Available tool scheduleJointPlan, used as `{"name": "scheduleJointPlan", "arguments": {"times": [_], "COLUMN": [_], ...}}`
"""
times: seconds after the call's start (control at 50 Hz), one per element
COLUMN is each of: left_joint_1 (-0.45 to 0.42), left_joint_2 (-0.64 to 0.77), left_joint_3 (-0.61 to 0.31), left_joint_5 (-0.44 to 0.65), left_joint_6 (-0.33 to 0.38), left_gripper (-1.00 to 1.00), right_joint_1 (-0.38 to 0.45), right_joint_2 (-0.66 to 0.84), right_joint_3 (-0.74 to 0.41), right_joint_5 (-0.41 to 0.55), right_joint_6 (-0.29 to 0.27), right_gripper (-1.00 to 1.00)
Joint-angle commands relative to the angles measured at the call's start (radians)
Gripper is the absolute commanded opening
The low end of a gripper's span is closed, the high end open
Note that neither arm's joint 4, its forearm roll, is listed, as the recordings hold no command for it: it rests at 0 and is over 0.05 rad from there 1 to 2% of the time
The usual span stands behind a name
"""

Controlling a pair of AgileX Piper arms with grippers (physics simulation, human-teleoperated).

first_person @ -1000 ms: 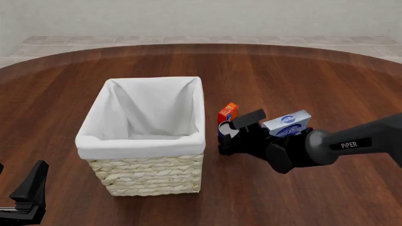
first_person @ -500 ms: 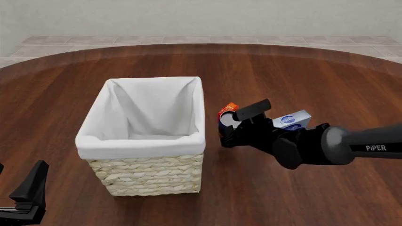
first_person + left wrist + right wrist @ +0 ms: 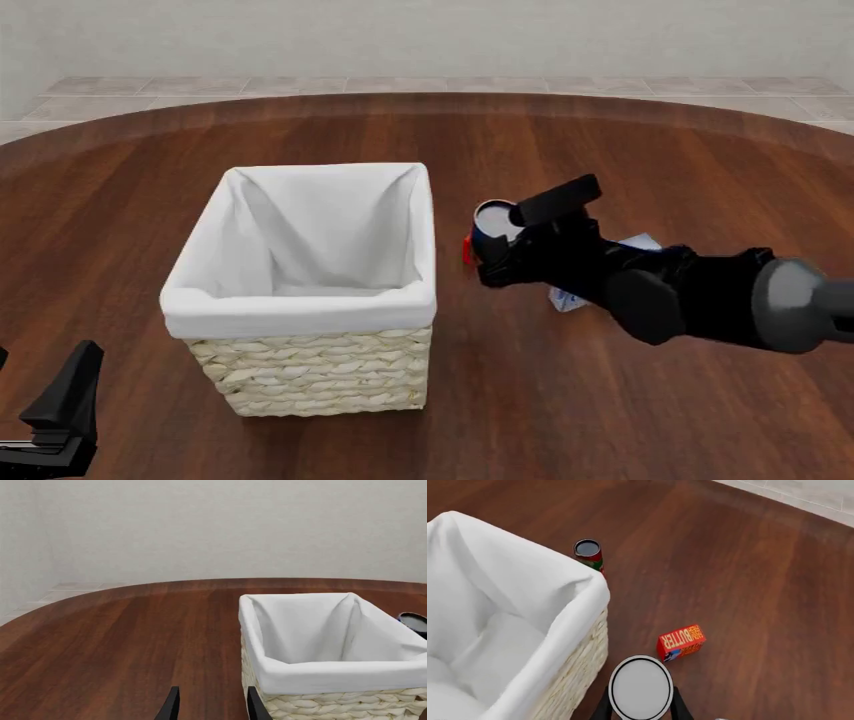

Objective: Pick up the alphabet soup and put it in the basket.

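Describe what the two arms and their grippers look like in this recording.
Right arm: matte black, chunky rounded joints, grey cylindrical forearm at the frame edge. Right gripper: black, with flat, slab-like fingers. Left gripper: two thin, black, blade-like fingers. No cables visible.
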Motion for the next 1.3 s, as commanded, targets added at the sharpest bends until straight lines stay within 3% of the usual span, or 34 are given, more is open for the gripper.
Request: {"name": "scheduleJointPlan", "arguments": {"times": [0.02,0.18,0.44,0.84,1.0,1.04,1.08,1.3], "left_joint_1": [0.000,0.000,0.000,0.000,0.000,0.000,0.000,0.000], "left_joint_2": [0.000,0.000,0.000,0.000,0.000,0.000,0.000,0.000], "left_joint_3": [0.000,0.000,0.000,0.000,0.000,0.000,0.000,0.000], "left_joint_5": [0.000,0.000,0.000,0.000,0.000,0.000,0.000,0.000], "left_joint_6": [0.000,0.000,0.000,0.000,0.000,0.000,0.000,0.000], "left_gripper": [1.00,1.00,1.00,1.00,1.00,1.00,1.00,1.00], "right_joint_1": [-0.001,0.020,0.023,0.071,0.121,0.147,0.149,0.229], "right_joint_2": [-0.097,-0.140,-0.183,-0.188,-0.180,-0.174,-0.168,-0.140], "right_joint_3": [-0.032,-0.058,-0.156,-0.213,-0.231,-0.232,-0.234,-0.271], "right_joint_5": [0.057,0.094,0.176,0.183,0.185,0.181,0.179,0.173], "right_joint_6": [-0.005,-0.014,-0.078,-0.120,-0.098,-0.066,-0.080,-0.050], "right_gripper": [-1.00,-1.00,-1.00,-1.00,-1.00,-1.00,-1.00,-1.00]}}
